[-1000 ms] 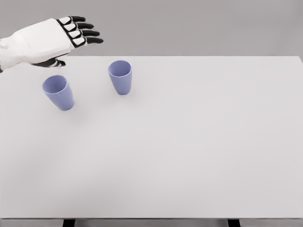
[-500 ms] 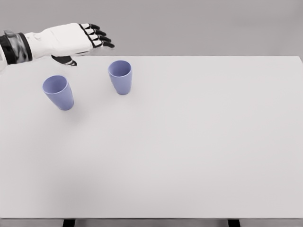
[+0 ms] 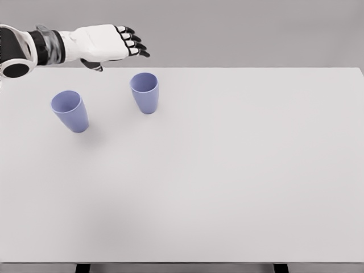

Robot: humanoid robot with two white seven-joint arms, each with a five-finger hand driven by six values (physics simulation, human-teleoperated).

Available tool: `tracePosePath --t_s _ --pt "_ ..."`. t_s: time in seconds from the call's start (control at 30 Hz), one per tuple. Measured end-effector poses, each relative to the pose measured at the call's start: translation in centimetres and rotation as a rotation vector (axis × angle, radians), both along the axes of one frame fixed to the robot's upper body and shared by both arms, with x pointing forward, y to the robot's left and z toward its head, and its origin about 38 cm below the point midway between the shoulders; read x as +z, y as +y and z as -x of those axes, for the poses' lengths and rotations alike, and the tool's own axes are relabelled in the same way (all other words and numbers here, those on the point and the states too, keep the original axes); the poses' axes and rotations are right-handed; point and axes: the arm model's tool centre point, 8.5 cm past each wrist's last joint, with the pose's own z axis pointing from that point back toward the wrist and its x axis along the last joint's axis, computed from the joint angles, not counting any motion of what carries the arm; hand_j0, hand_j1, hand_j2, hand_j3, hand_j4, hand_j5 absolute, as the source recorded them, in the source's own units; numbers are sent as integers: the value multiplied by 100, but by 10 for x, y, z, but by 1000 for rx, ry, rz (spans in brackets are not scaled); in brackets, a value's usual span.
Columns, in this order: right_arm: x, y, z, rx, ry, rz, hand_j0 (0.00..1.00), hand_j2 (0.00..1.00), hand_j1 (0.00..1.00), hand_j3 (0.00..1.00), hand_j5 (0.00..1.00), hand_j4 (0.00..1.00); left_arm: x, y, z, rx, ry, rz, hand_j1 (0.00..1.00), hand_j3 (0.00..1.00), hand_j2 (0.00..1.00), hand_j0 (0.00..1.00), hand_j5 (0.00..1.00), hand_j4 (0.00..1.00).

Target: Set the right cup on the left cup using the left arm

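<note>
Two blue-violet cups stand upright on the white table [image 3: 227,170]. The left cup [image 3: 70,111] is near the table's left side. The right cup [image 3: 145,92] stands a little farther back and to its right. My left hand [image 3: 116,44] hovers above the table's far edge, up and to the left of the right cup, touching neither cup. Its fingers [image 3: 135,45] are stretched out flat, pointing right, and hold nothing. The thumb hangs below the palm. My right arm does not show.
The table's far edge runs just behind the cups, with a plain grey wall beyond it. Dark table legs [image 3: 83,267] show under the front edge.
My left arm has reached further right and away from me, so the hand has moved from above the left cup toward the right cup. Both cups are unmoved.
</note>
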Motion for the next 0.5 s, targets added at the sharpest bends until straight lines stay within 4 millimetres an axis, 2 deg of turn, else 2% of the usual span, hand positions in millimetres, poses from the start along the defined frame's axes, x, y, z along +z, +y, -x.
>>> tracePosePath --t_s 0.13,0.3,0.5 --pt "0 0 0 0 0 0 100 100 100 100 100 100 -3 -11 -1 -18 1 -4 100 100 100 100 100 100" --pt "0 0 0 0 0 0 100 100 100 100 100 100 -15 -34 -6 -36 7 -45 100 100 100 100 100 100" --pt "0 0 0 0 0 0 100 100 100 100 100 100 -29 -39 -12 -19 7 -110 100 100 100 100 100 100"
